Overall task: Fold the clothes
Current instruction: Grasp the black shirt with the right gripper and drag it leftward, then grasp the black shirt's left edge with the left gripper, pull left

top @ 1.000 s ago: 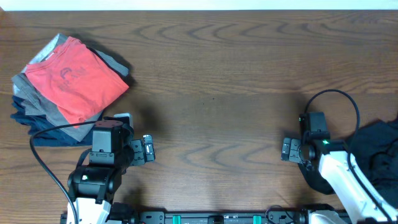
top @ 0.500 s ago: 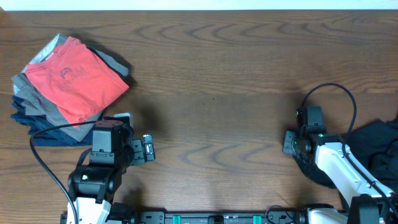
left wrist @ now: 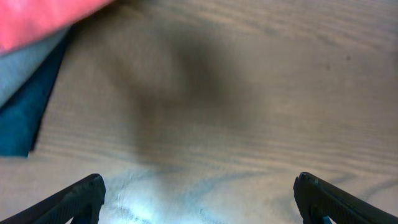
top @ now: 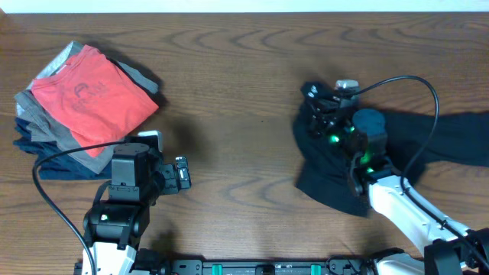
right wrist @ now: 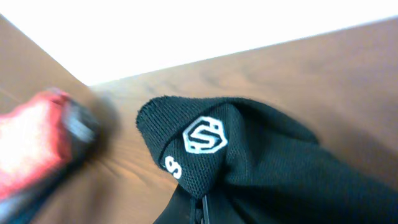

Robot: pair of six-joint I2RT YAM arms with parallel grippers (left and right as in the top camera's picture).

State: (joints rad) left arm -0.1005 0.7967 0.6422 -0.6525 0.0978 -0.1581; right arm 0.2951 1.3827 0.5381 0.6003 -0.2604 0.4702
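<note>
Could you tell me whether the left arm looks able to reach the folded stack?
Probably yes: the folded stack lies close beside the open left claw, and nothing blocks it.

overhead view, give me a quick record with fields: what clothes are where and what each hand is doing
folded stack: far-left part of the table, red shirt on top, grey and navy layers beneath
black garment: unfolded, bunched right of centre, trailing to the right edge
left hand: open, empty, over bare wood beside the stack
right hand: shut on black garment, one end raised; white logo faces its camera
folding of black garment: not yet begun
</note>
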